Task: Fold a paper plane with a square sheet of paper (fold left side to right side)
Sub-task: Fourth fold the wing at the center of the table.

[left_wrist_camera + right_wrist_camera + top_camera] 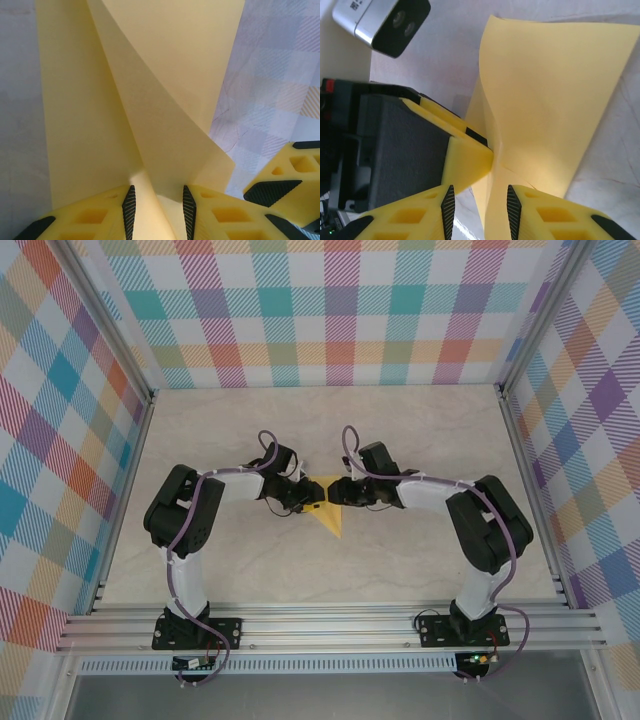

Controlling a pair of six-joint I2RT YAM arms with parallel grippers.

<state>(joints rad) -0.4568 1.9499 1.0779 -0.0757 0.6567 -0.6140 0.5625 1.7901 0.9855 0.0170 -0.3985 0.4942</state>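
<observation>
The yellow sheet of paper [331,520] lies mid-table as a creased wedge, its sharp tip pointing at the near edge. Both grippers meet over its far end. My left gripper [314,498] comes in from the left and my right gripper [336,492] from the right. In the left wrist view a raised flap of the paper [165,75] runs up between the left gripper's [158,215] spread jaws, unpinched. In the right wrist view the paper [555,100] stands up in a curve and passes between the right gripper's [480,215] parted jaws. A left finger [467,155] touches its crease.
The right gripper's yellow fingers [290,185] sit at the lower right of the left wrist view. The left wrist's camera [385,22] is close by in the right wrist view. Plaid walls [330,310] close three sides. Aluminium rails [330,625] run along the near edge.
</observation>
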